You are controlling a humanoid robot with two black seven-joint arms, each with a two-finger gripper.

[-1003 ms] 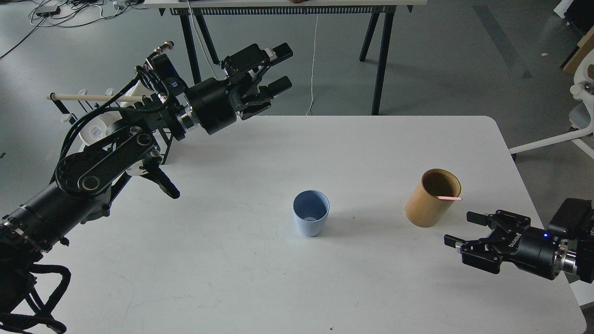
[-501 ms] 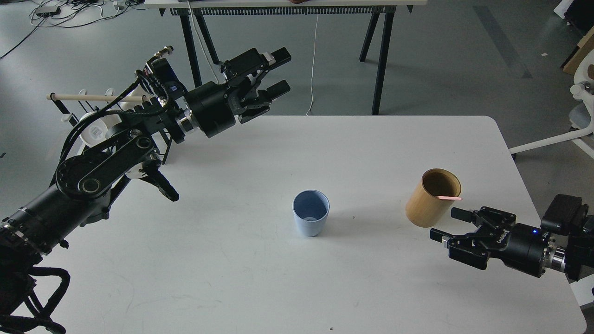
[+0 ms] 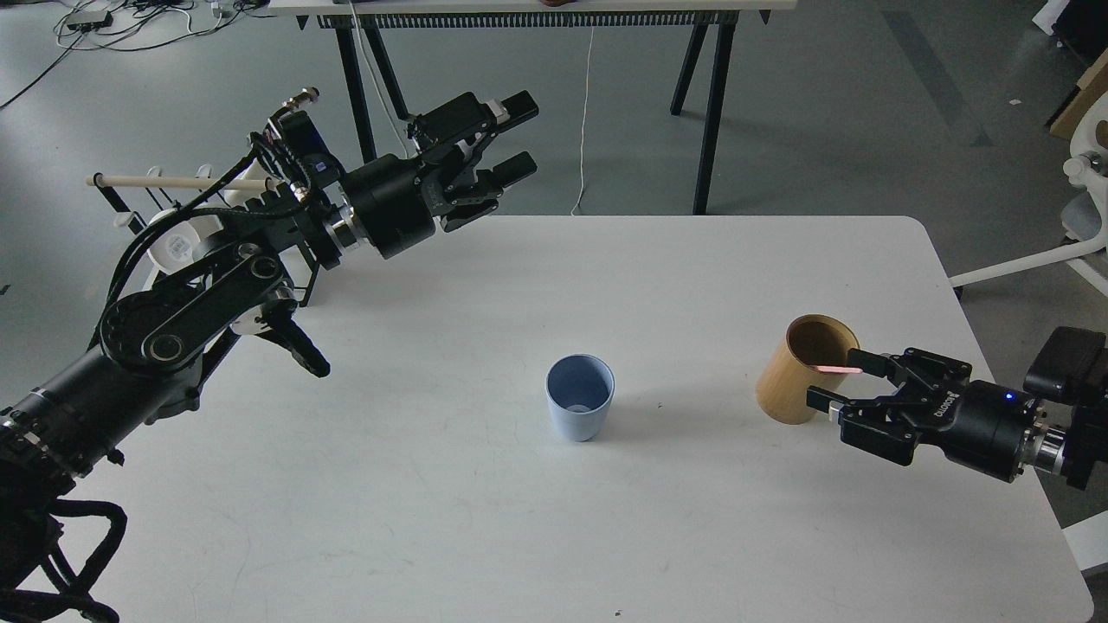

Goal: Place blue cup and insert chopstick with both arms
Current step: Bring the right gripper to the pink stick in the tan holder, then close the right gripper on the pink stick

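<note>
The light-blue cup (image 3: 580,408) stands upright and empty near the middle of the white table (image 3: 537,536). A pink chopstick (image 3: 833,369) leans out of the tan bamboo cylinder (image 3: 801,372) at the right; only its tip shows over the rim. My right gripper (image 3: 841,379) is open, its fingers on either side of the chopstick tip at the cylinder's right rim. My left gripper (image 3: 518,137) is open and empty, held high over the table's far left edge, far from the cup.
A black rack with a pale wooden dowel (image 3: 173,183) and white mugs (image 3: 177,247) stands at the far left behind my left arm. A trestle table's legs (image 3: 705,112) stand beyond the far edge. A white chair base (image 3: 1056,251) is at the right.
My right gripper has moved up and left from the table's right side to the chopstick tip at the bamboo cylinder. My left arm has drawn back slightly to the left. The cup has not moved.
</note>
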